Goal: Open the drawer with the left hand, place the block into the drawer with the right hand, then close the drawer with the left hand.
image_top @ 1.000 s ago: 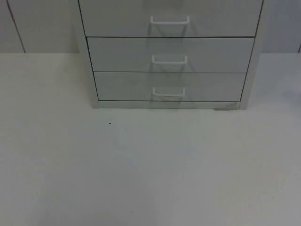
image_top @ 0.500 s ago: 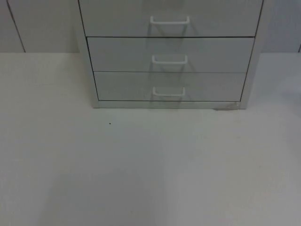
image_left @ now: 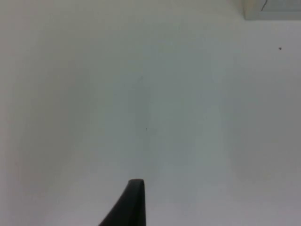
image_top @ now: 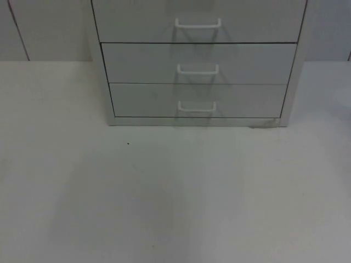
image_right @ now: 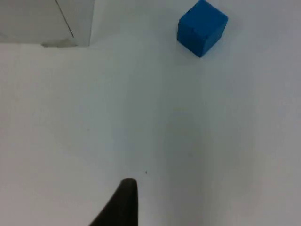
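Above bare table (image_top: pixel 164 197): both grippers hover, finger state unclear; blue block (image_right: pixel 202 28) near cabinet (image_top: pixel 197 63), drawers closed.

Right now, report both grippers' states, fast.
Left gripper: over bare white table, holding nothing visible; open or shut cannot be told.
Right gripper: short of the blue block; cannot be told.

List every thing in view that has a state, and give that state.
Top grey metal drawer: closed.
Middle grey metal drawer: closed.
Bottom grey metal drawer: closed.
Blue cube block: resting on the white table top, ungrasped.
Left end effector: above bare table.
Right end effector: short of block.
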Controlling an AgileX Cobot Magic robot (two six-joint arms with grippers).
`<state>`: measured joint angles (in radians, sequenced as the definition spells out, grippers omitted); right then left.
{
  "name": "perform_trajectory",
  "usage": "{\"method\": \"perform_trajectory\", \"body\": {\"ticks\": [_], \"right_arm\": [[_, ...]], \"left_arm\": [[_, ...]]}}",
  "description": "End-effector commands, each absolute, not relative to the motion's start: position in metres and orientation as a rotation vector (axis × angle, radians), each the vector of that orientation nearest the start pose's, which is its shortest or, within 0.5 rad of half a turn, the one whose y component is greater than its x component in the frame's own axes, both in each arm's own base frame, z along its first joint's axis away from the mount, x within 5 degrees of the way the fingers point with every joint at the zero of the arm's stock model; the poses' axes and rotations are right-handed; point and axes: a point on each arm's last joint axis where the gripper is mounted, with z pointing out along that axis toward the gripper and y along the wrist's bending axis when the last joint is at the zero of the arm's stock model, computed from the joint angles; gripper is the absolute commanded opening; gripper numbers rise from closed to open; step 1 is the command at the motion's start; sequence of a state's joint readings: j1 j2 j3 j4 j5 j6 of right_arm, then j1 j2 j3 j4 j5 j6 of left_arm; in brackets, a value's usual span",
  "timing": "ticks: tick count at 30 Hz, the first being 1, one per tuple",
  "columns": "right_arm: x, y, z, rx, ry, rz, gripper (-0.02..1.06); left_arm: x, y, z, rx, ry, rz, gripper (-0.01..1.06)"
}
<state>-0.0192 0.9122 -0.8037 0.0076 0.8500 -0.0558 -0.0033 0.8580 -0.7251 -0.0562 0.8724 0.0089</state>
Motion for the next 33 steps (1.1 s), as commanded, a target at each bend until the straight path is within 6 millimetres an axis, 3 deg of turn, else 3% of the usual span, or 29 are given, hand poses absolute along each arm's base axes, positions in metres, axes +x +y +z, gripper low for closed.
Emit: {"method": "perform_trajectory", "body": {"ticks": [1,5,13,17,18,22,24,29,33], "right_arm": [[0.171,-0.004,0.317,-0.052,2.44,-0.041,1.05],[0.174,-0.004,0.315,-0.052,2.446,-0.041,1.05],[0.174,-0.004,0.315,-0.052,2.446,-0.041,1.05],[0.175,-0.004,0.316,-0.052,2.434,-0.041,1.05],[0.175,-0.004,0.316,-0.052,2.434,-0.041,1.05],[0.175,-0.004,0.316,-0.047,2.434,-0.03,1.05],[0.175,-0.004,0.316,-0.047,2.434,-0.03,1.05],[0.175,-0.004,0.316,-0.047,2.432,-0.03,1.05],[0.175,-0.004,0.316,-0.047,2.425,-0.03,1.05]], "left_arm": [[0.161,-0.005,0.299,-0.019,2.497,-0.08,1.05],[0.175,-0.005,0.288,-0.015,2.55,-0.077,1.05],[0.187,-0.006,0.288,0.044,2.535,-0.085,1.01],[0.199,-0.017,0.307,0.176,2.47,-0.199,0.75],[0.199,-0.017,0.307,0.176,2.47,-0.199,0.75],[0.213,-0.031,0.322,0.398,2.375,-0.328,0.49],[0.217,-0.037,0.324,0.481,2.352,-0.371,0.44],[0.234,-0.062,0.315,0.618,2.357,-0.437,0.51],[0.252,-0.105,0.298,0.855,2.339,-0.39,0.54]]}}
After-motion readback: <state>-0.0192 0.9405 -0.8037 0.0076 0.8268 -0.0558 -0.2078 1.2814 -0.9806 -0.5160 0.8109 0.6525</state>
